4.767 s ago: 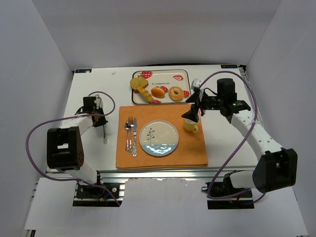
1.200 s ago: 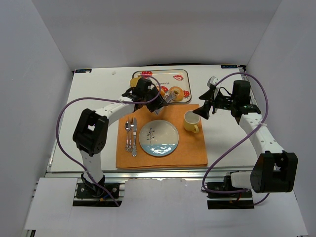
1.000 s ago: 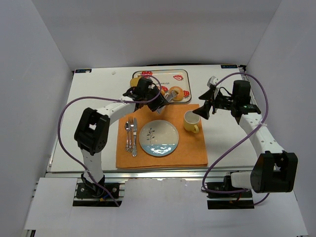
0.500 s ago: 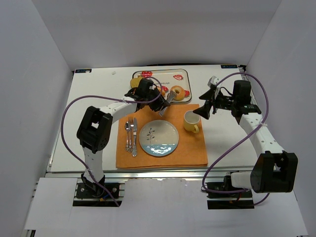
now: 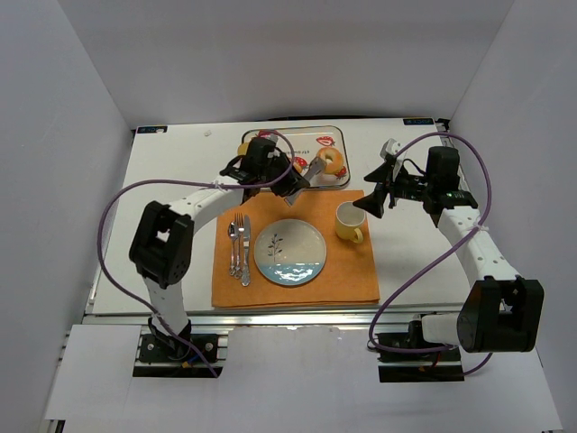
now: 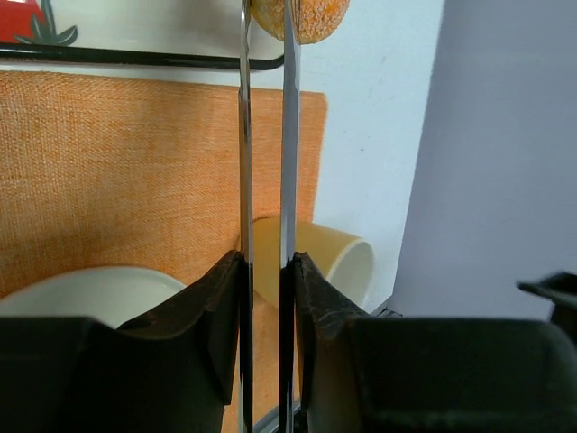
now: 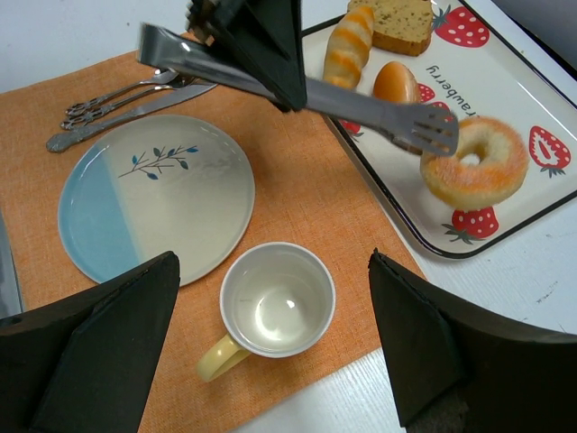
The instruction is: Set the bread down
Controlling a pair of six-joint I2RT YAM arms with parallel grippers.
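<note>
The tray (image 7: 505, 86) holds a bun (image 7: 395, 81), a loaf (image 7: 347, 41) and the bread (image 7: 500, 171), which tongs (image 7: 343, 99) pinch. The left gripper (image 6: 266, 271) clenches the tongs; the right gripper (image 5: 370, 194) has its jaws gaping.

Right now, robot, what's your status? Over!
Left gripper shut on tongs; right gripper open near yellow cup. Bagel pinched in tong tips, over the strawberry tray. Nothing between it and the plate.

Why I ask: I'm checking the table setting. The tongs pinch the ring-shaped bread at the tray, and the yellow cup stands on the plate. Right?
Not quite. The tongs do pinch the ring-shaped bread at the tray, but the yellow cup stands on the orange placemat beside the plate, not on it, as the right wrist view shows.
</note>
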